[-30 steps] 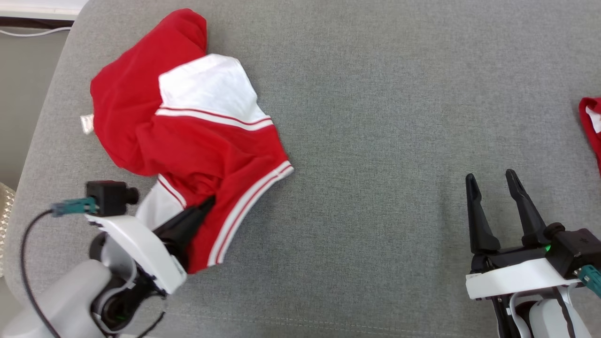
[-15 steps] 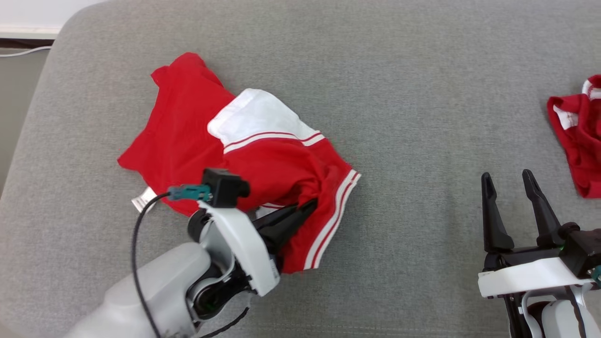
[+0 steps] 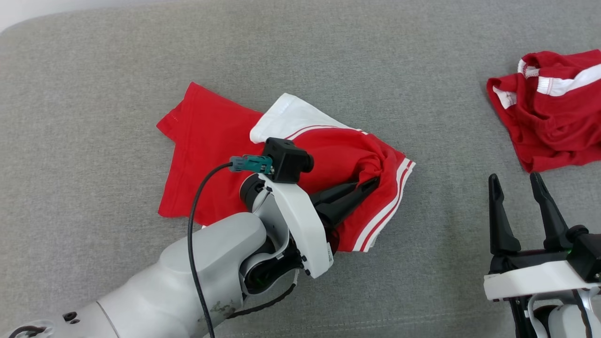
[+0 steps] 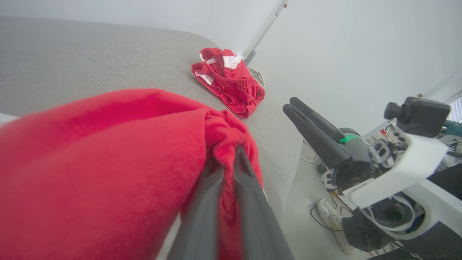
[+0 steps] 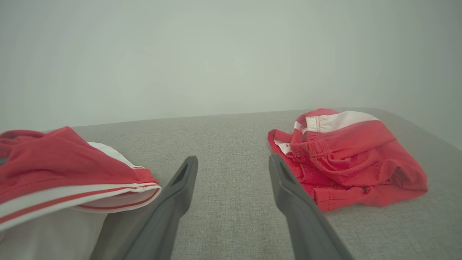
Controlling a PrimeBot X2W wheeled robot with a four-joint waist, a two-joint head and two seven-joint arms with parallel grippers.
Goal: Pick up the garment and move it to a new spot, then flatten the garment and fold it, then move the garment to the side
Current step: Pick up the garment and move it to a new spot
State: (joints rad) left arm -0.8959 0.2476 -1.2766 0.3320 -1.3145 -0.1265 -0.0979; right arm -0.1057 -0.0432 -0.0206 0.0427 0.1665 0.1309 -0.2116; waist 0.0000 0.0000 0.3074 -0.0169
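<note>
The garment (image 3: 211,141) is a red top with white panels and striped trim, lying crumpled on the grey cushion (image 3: 422,70). My left gripper (image 3: 373,180) is shut on a bunched red fold near its striped right hem. In the left wrist view the fingers (image 4: 249,202) pinch that fold of the garment (image 4: 108,162), which lifts toward them. My right gripper (image 3: 514,178) stands open at the lower right, with nothing between its fingers (image 5: 173,195) and only bare cushion under it. The garment's striped hem (image 5: 72,198) shows at the left of the right wrist view.
A second red-and-white garment (image 3: 554,126) lies crumpled at the far right of the cushion, beyond my right gripper (image 4: 294,104). The cushion's edge drops to a floor with cables and a white shoe (image 4: 332,220).
The head camera has swung right, bringing more of the second garment into view. My left gripper, still shut, has dragged the garment rightward toward the cushion's middle, and it has spread out flatter. The right gripper stays open.
</note>
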